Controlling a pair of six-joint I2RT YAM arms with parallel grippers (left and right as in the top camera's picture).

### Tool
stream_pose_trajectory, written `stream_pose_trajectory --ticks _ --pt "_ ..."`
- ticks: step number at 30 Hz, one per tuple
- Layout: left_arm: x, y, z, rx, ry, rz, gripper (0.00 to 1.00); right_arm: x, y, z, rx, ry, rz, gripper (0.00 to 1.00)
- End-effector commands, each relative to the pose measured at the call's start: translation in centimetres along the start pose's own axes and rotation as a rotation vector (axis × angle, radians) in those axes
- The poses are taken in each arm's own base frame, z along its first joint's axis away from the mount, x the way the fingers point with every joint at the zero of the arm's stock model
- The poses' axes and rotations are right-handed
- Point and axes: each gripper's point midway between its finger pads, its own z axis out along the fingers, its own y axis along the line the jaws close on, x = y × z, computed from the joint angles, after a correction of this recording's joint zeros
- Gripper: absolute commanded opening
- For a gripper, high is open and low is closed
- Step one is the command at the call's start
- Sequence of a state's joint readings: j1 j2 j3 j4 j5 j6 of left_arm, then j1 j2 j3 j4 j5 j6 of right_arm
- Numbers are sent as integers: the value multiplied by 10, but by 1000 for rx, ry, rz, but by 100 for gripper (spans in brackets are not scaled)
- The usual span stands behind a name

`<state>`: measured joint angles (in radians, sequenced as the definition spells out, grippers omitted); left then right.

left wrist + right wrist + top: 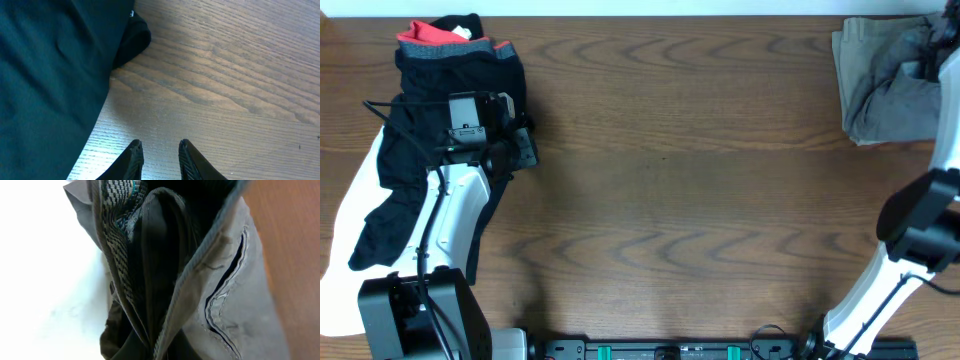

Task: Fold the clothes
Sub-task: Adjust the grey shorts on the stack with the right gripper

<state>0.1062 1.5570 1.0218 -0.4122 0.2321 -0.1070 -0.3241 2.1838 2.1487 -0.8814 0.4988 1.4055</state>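
Note:
A black garment [405, 170] with a red-and-grey band [445, 40] lies at the table's left end, partly under my left arm. My left gripper [520, 150] hovers at its right edge. In the left wrist view that gripper [159, 150] is open a little over bare wood, nothing between its fingers, with the black cloth [50, 75] to its left. Grey shorts [885, 85] lie bunched at the far right corner, and my right gripper [932, 55] is closed on them, well above the table. In the right wrist view grey shorts fabric [240, 305] with a pocket seam fills the frame, gathers at the bottom and is pinched between the fingertips.
The brown wooden table [670, 200] stretches between the two garments. Its far edge runs just behind both piles. The arm bases [670, 350] stand at the near edge. Inside the bunched shorts a patterned lining [117, 225] shows.

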Motion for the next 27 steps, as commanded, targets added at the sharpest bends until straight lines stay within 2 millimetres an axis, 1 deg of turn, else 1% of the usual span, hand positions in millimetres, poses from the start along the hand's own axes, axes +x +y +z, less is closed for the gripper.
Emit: stream_pose_trajectory --ticks 1,5,8,10,11,12,13,14,16,17,19,21,24,27 --pt "-5 1 1 -8 -8 12 27 7 -12 32 48 -39 -23 2" --pt "-9 0 1 -5 -22 14 27 27 -16 58 49 -9 -26 2" --pt "-11 -1 1 -4 -32 16 27 40 -9 75 12 14 -18 2" --pt "-11 -1 1 -4 -32 16 27 52 10 85 -76 51 -50 2" --pt "-11 -1 1 -4 -32 16 27 57 24 87 -140 70 -79 3" --pt "-12 -1 1 -3 -34 16 27 61 38 88 -203 79 -112 11" --pt "-12 -1 1 -3 -36 17 27 65 55 87 -286 89 -157 22" --pt "-13 -1 1 -3 -38 17 27 69 70 85 -358 90 -204 37" --pt "-13 -1 1 -2 -39 17 27 80 104 72 -541 91 -354 93" --pt "-13 -1 1 -2 -39 17 27 86 118 63 -625 82 -435 99" --pt "-13 -1 1 -2 -39 17 27 95 138 45 -762 52 -589 99" --pt "-13 -1 1 -2 -39 17 27 100 148 31 -838 28 -697 99" --pt "-12 -1 1 -3 -36 17 27 110 148 17 -889 37 -854 99" --pt "-12 -1 1 -3 -35 16 27 113 137 16 -848 71 -933 99"
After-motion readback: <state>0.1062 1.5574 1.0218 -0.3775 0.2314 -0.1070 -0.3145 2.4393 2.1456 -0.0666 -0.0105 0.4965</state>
